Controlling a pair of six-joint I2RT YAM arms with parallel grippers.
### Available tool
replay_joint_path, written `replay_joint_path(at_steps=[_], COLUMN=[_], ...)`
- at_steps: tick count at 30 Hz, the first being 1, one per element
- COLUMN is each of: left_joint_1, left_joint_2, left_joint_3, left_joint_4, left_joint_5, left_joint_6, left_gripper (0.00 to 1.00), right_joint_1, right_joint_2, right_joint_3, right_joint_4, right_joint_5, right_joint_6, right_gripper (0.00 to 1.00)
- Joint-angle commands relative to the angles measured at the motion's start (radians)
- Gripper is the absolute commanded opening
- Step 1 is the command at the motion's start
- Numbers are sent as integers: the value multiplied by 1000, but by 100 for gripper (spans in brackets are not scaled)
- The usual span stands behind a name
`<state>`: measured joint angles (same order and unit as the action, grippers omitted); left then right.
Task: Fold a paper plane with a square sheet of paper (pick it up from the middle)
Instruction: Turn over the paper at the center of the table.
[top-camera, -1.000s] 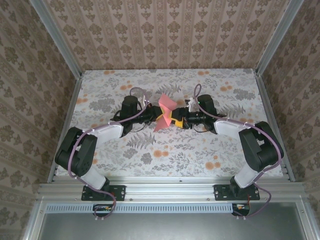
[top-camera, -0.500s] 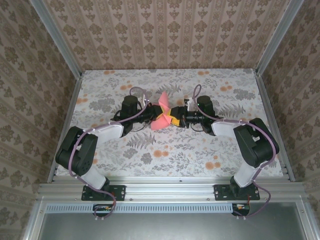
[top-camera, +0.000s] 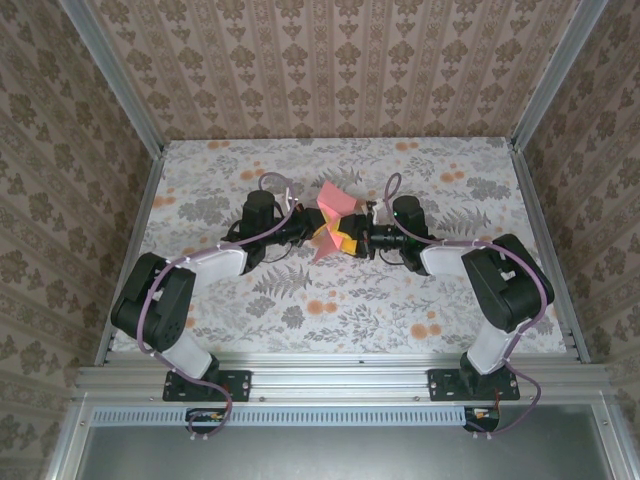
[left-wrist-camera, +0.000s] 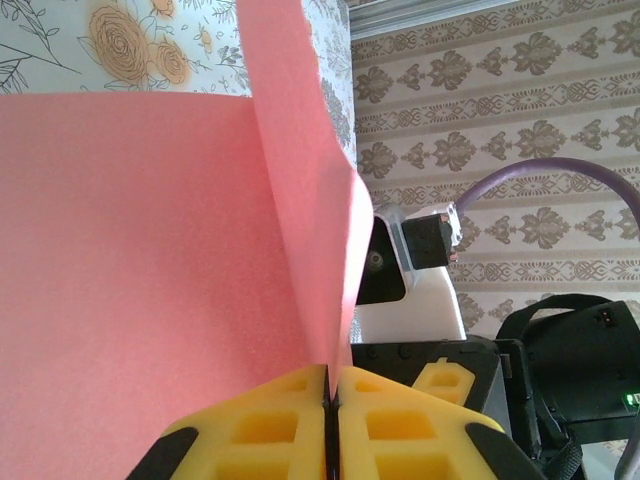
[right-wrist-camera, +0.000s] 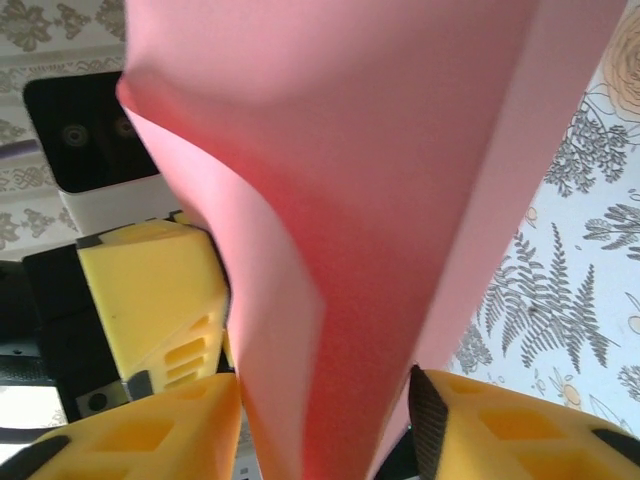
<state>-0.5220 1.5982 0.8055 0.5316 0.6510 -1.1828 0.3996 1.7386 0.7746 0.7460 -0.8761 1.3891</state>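
Paper (top-camera: 331, 213) over the table's (top-camera: 300, 300) middle: left gripper (left-wrist-camera: 328, 385) pinched shut on it, right gripper (right-wrist-camera: 325, 388) part-open astride its fold.

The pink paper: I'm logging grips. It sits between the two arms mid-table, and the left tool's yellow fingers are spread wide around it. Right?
Not quite. The left tool is shut: its yellow fingers meet with the pink paper pinched in the seam, as the left wrist view shows. The rest holds.
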Motion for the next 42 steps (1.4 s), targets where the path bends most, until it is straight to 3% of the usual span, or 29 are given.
replay_joint_path(at_steps=[1, 12, 23, 26, 31, 36, 42], left_joint_1=[5, 14, 22, 25, 37, 55, 60], left_joint_2=[7, -7, -9, -17, -52, -93, -134], left_joint_3=[-17, -52, -51, -49, -36, -22, -14], left_joint_4=[36, 16, 0, -16, -84, -167, -235], left_joint_5=[-1, -1, -1, -1, 1, 14, 32], left_joint_6=[-12, 8, 20, 31, 73, 121, 165], left_gripper=[11, 12, 23, 31, 43, 52, 62], right_joint_1=[5, -1, -8, -13, -18, -23, -7], right_joint_2=[18, 14, 0, -36, -98, -104, -113], right_joint_3=[-5, -2, 18, 51, 185, 309, 455], right_joint_4=[69, 6, -128, -339, -901, -1273, -1606], right_joint_5=[-15, -20, -21, 0, 144, 384, 776], right_joint_6=[36, -10, -92, -230, -591, -839, -986], right_gripper=[44, 26, 12, 10, 8, 5, 3])
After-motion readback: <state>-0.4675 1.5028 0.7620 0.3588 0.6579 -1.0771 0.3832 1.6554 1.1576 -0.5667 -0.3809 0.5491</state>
